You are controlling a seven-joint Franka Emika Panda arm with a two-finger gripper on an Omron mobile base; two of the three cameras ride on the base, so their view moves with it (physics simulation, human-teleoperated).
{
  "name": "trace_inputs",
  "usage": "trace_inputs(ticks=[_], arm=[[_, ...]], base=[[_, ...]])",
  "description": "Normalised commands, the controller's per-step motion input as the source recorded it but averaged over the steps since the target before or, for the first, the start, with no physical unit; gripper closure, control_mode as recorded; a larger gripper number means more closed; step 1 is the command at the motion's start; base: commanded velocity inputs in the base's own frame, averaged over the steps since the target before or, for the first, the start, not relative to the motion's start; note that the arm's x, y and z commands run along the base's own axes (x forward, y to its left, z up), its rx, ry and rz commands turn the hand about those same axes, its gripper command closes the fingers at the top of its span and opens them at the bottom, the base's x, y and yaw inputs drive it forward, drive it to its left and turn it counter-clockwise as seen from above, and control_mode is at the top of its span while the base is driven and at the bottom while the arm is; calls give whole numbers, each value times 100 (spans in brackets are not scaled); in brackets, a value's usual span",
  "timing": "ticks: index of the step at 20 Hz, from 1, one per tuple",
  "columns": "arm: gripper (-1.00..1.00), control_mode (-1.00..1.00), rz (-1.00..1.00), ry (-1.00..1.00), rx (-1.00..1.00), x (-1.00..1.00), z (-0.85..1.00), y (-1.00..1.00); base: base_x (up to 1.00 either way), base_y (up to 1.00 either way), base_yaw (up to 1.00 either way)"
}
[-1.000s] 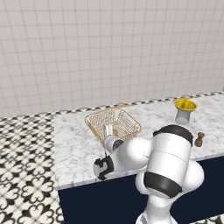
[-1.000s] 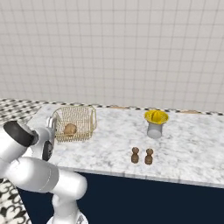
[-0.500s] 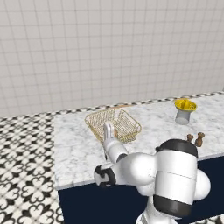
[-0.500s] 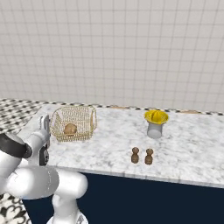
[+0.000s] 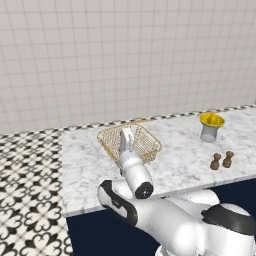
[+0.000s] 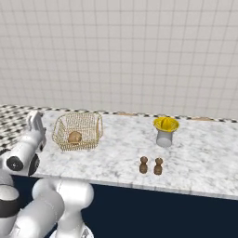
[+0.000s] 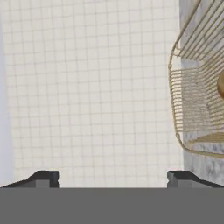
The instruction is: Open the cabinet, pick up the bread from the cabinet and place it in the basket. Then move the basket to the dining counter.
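1. Basket [image 6: 78, 131]: gold wire mesh, square, flared sides, standing flat on the dining counter [image 6: 195, 162] towards its left end, set back from the front edge and short of the tiled wall behind.
2. Bread [image 6: 74, 137]: one small golden-brown roll lying inside the basket, in its near-left corner as the right base view shows it (a brown sliver of it also sits at the right margin of the hand view).
3. Gripper [image 6: 34, 120]: empty, fingers spread wide, tips pointing up and towards the wall. It hangs in the air in front of the basket and higher than it, apart from the rim and not touching it. In the left base view the gripper [image 5: 126, 138] overlaps the basket [image 5: 145, 145], which is a matter of sight line only.
4. Governing relation: the basket lies ahead of the gripper, towards the wall, rim lower than the fingers; in the hand view the basket [image 7: 197, 87] occupies the right side, off the line between the tips.
5. Judgement: the basket with its roll appears already delivered to the counter, so what remains is likely only a clean withdrawal to the left or upward.
6. Open room: bare marble to the left and in front of the basket; patterned floor beyond the counter's left end.
7. Neighbours: yellow-topped juicer [image 6: 165, 130] and two small brown shakers [image 6: 151, 165], both well apart to the right.
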Motion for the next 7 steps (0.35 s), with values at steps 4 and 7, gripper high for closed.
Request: trace_inputs(ticks=[4,7], arm=[[-100,-100,0,1,0,-58,100,-61],[-100,-100,0,23,0,-62,79,-98]], base=[[0,0,0],[0,0,0]])
